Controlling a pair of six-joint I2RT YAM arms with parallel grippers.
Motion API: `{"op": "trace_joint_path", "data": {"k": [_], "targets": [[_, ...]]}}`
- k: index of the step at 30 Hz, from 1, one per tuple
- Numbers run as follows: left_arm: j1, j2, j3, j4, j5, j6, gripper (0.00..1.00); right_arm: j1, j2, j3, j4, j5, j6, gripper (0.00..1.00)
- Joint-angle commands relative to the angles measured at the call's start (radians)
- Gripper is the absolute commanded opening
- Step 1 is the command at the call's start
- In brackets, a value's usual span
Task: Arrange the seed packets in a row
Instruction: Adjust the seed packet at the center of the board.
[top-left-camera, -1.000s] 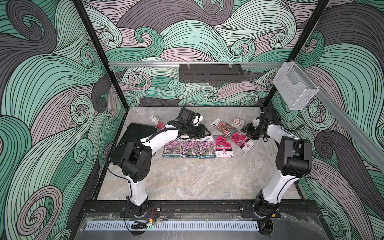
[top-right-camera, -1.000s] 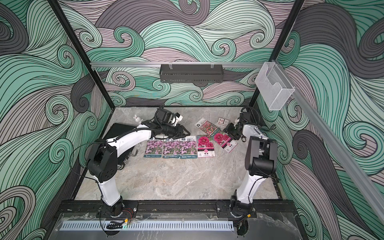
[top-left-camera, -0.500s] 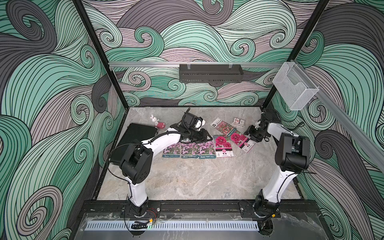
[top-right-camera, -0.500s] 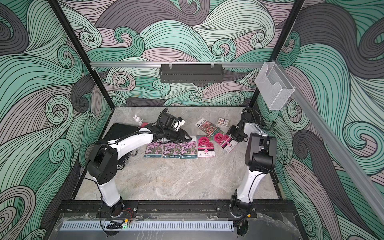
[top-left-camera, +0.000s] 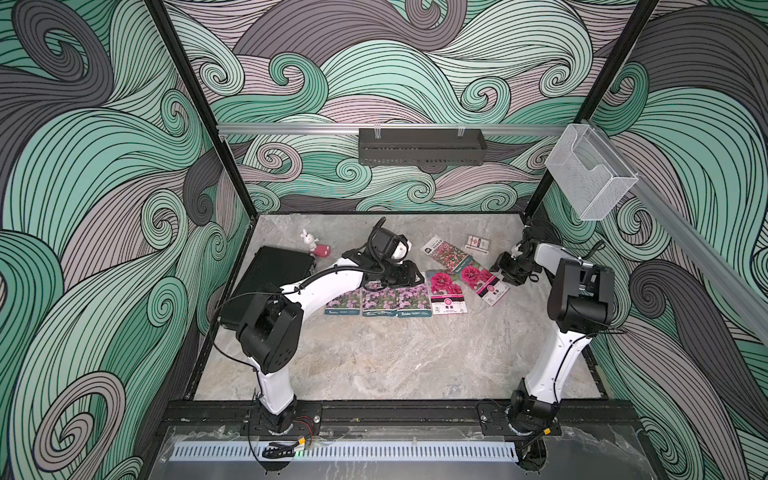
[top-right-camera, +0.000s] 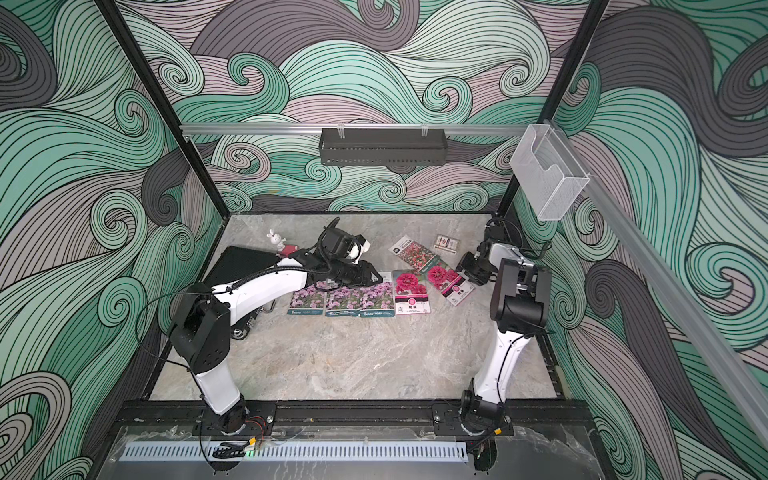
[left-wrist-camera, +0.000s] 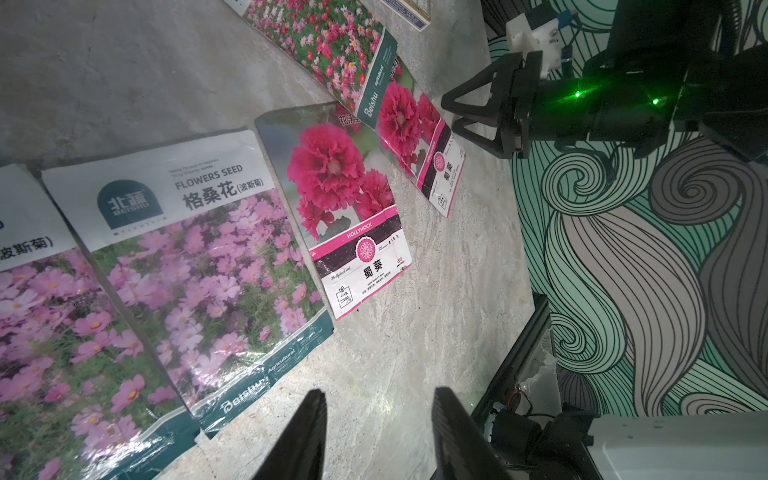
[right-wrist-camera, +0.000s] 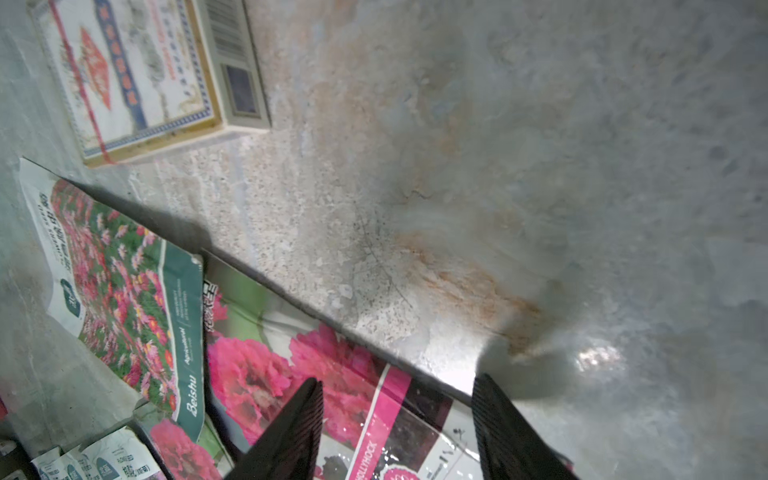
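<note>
With my right gripper (right-wrist-camera: 397, 378) apart and empty beside the tilted magenta packet (top-left-camera: 482, 280), and my left gripper (left-wrist-camera: 379, 392) apart over the row of four packets (top-left-camera: 380, 297), I fear pulling it drags the overlapping red-pink packet (top-left-camera: 446, 253) askew.

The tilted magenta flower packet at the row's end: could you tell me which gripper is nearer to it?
Right. The right gripper sits open at the tilted packet's outer edge. The left gripper is over the purple packets, with the straight magenta packet between.
</note>
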Motion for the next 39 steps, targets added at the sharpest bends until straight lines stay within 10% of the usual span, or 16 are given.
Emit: {"op": "trace_joint_path", "data": {"k": [1, 23, 39], "targets": [[-0.01, -0.04, 0.018, -0.017, -0.023, 0.017, 0.43, -0.004, -0.008, -0.017, -0.033, 0.001, 0.0, 0.59], [-0.036, -0.071, -0.031, 0.028, -0.006, -0.006, 0.43, 0.028, -0.297, -0.336, 0.008, -0.009, 0.008, 0.58], [-0.04, -0.016, 0.022, -0.011, -0.024, 0.014, 0.43, 0.191, -0.14, -0.038, -0.189, 0.12, -0.156, 0.59]]}}
